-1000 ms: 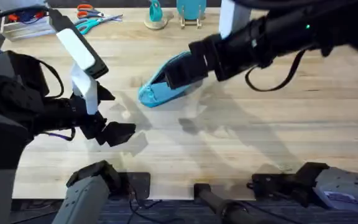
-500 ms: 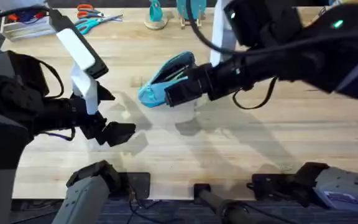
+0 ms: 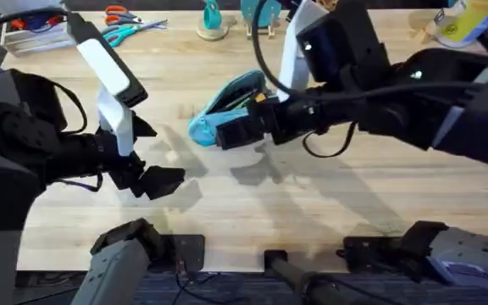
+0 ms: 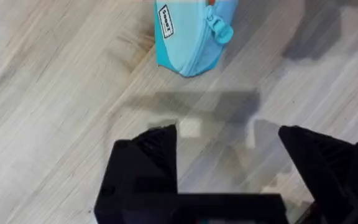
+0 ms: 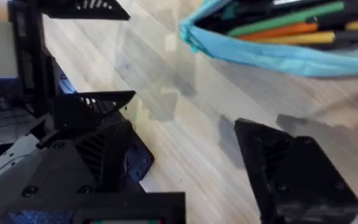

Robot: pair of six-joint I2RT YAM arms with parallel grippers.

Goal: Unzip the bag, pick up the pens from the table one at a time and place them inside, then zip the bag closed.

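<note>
The light-blue bag [image 3: 227, 103] lies on the table [image 3: 329, 199] a little behind centre, its zipper open. Several pens [image 5: 291, 25] in green, orange and yellow lie inside it, seen through the gap in the right wrist view. My right gripper [image 3: 224, 135] hovers just in front of the bag's near end, open and empty [image 5: 185, 140]. The bag's closed end with its zipper pull [image 4: 219, 30] faces my left gripper [image 4: 229, 146], which is open, empty and low over bare wood. In the overhead view the left gripper [image 3: 158, 182] sits left of and nearer than the bag.
Orange scissors [image 3: 121, 14] and teal-handled scissors [image 3: 127, 32] lie at the back left beside a white tray [image 3: 32, 36]. Teal stands [image 3: 213, 21] are at the back centre, and a yellow container [image 3: 464, 21] is at the back right. Bare wood stretches along the front and right.
My right gripper has come down toward the table by the bag's near end. The left arm has stayed still.
</note>
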